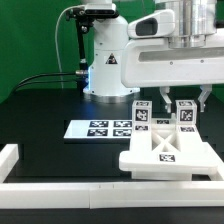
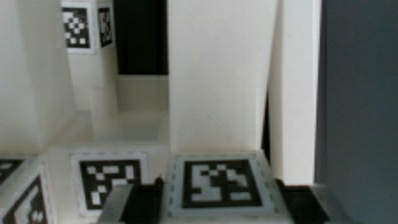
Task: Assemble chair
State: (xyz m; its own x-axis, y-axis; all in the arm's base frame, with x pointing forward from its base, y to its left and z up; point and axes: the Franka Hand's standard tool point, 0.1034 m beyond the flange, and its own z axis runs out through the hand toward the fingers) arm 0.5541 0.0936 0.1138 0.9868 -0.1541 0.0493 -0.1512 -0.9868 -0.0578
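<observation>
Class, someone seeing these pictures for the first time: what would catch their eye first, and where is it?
The white chair assembly with black-and-white tags stands out on the black table, at the exterior view's right. The gripper hangs right above its upright post on the exterior view's right. The marker board lies flat to its left.

The marker board (image 1: pixel 103 128) lies flat on the table (image 1: pixel 40 115), towards the exterior view's left of the chair (image 1: pixel 166 150). The chair sits at the exterior view's right, near the front rail (image 1: pixel 70 190). On its flat base panel (image 1: pixel 165 158) 2 tagged posts stand upright side by side: 1 post (image 1: pixel 142 113) on the exterior view's left, the other post (image 1: pixel 186 113) on its right. The gripper (image 1: pixel 183 98) hangs directly above the right post, fingers reaching down around its top. Behind everything stands the robot base (image 1: pixel 108 60), behind the marker board. A short rail piece (image 1: pixel 8 155) runs along the exterior view's left edge.
</observation>
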